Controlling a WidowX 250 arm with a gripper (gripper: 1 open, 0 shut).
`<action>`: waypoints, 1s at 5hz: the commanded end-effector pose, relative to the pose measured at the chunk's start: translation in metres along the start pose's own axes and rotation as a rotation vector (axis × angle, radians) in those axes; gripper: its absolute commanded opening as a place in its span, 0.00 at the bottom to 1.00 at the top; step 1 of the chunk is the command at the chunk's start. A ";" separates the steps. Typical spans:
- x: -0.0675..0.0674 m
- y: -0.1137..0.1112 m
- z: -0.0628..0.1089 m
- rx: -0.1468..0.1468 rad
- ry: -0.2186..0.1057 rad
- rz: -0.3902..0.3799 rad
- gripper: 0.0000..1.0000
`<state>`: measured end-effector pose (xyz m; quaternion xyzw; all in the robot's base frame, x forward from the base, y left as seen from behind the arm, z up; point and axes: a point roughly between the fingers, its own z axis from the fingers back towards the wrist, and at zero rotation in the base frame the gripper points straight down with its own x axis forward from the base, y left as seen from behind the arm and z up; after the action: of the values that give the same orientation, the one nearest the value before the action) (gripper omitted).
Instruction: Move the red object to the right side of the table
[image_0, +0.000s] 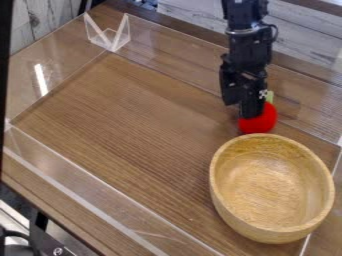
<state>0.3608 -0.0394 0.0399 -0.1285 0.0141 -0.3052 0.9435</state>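
The red object (261, 120), a small round red toy fruit with a bit of green at its top, rests on the brown wood-grain table (134, 125) toward the far right. My black gripper (249, 103) points steeply down just over its upper left side. The fingers stand open, with their tips at the level of the fruit's top. Nothing is held. The gripper hides part of the fruit's top.
A round light wooden bowl (273, 187) sits right in front of the red fruit at the near right. Low clear acrylic walls (54, 160) edge the tabletop. A small clear acrylic stand (107, 33) is at the far left corner.
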 end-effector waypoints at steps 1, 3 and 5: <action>0.009 -0.002 0.026 0.050 -0.070 0.013 1.00; 0.018 -0.009 0.043 0.079 -0.102 0.036 1.00; 0.022 -0.020 0.066 0.100 -0.128 0.048 1.00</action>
<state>0.3660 -0.0526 0.0772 -0.1117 -0.0125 -0.2681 0.9568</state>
